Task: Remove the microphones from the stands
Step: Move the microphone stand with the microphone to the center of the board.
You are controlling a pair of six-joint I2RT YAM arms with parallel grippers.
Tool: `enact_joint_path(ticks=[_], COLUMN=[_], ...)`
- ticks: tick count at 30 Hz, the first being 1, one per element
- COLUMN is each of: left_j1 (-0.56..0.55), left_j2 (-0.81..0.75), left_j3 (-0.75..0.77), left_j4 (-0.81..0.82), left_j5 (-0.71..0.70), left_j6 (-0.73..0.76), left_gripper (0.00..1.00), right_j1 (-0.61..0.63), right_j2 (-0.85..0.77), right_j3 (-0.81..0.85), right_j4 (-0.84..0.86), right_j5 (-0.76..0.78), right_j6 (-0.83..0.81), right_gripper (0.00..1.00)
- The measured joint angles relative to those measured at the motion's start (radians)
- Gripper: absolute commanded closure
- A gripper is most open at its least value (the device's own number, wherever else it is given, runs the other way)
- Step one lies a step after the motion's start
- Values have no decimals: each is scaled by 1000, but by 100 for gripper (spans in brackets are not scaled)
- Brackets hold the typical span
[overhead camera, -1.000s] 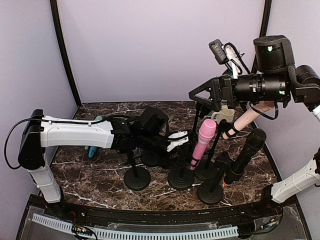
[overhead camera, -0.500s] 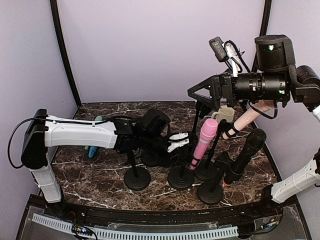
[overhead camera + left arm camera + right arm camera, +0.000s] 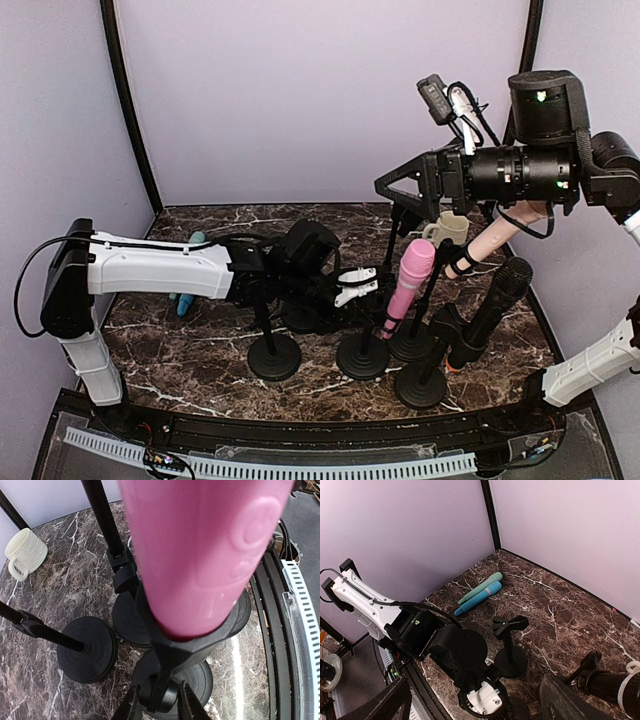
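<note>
Now, pink mic [image 3: 200,555] just above L tool [image 3: 160,707], closing at mic's lower end, R tool [image 3: 477,702] wide.

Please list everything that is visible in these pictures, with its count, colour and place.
table: one, dark marble, beneath everything
pink microphone: one, pink, centre stand
black microphone: one, black, right stand
peach microphone: one, peach, far-right stand
teal microphone, blue microphone: one each, lying far left
empty stand: at least one, black, left of centre
mug: one, cream, at the back
left gripper: one, black and white, closing at pink microphone's lower end
right gripper: one, black, open, raised at right
</note>
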State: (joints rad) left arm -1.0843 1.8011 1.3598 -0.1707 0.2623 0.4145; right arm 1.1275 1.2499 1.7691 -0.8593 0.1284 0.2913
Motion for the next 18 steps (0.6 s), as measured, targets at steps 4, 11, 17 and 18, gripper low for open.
enact_joint_path(ticks=[4,11,17,18], left_j1=[0,-1,2,4], left_j2=[-24,-82,-153,-162], left_j3=[-28,-92,-165,-173], left_j4=[10,21,26,26], left_j5=[-13,-79,-157,-165], left_j6=[-6,-38,-94,-105], left_gripper=[85,93,95,95], right_j1=[0,1,2,2], right_j2=[0,2,21,26], right_j3=[-1,-1,0,0], right_j4=[0,-2,-19,-24], right_j5=[3,34,71,79], right_j6=[-2,-2,-2,-2], right_gripper=[10,11,11,11])
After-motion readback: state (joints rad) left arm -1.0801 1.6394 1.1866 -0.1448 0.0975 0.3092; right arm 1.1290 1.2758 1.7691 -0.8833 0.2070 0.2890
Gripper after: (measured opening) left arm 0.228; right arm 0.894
